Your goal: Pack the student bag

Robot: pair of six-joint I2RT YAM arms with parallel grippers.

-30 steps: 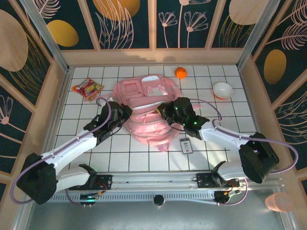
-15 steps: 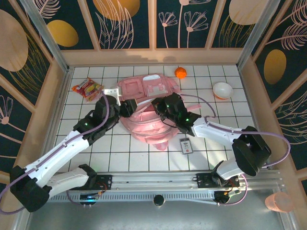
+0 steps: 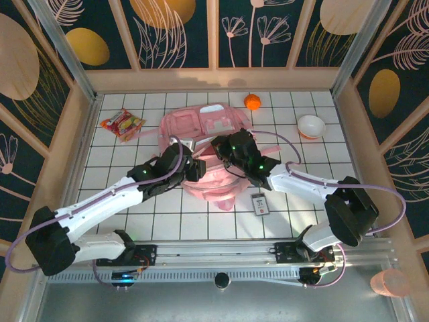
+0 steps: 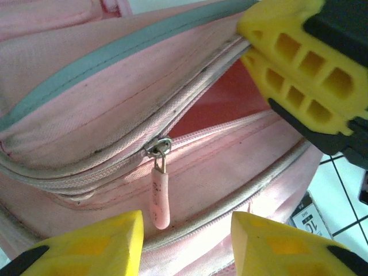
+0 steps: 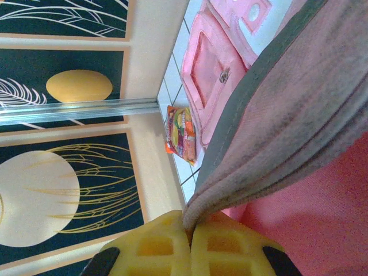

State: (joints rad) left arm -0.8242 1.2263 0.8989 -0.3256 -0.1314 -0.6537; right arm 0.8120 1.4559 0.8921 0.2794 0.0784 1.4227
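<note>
Around the backpack (image 3: pixel 208 124) on the table (image 3: pixel 167 215): snack packet (image 3: pixel 123 124) at ten o'clock, orange (image 3: pixel 252 102) at one, bowl (image 3: pixel 311 125) at three, card (image 3: pixel 260 204) at five.

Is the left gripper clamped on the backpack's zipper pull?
No, the left gripper is open, fingers either side of the zipper pull on the student bag, not pinching it.

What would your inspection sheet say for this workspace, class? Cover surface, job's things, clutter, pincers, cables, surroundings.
Surface: white gridded table, no spills seen.
Job's things: student bag lying flat, pocket partly unzipped.
Clutter: snack packet, orange ball, white bowl, card.
Pincers: left pincer open over zip pull; right pincer shut on student bag edge.
Cables: purple cable looping by each arm.
Surroundings: dark leaf-patterned wall panels.
</note>
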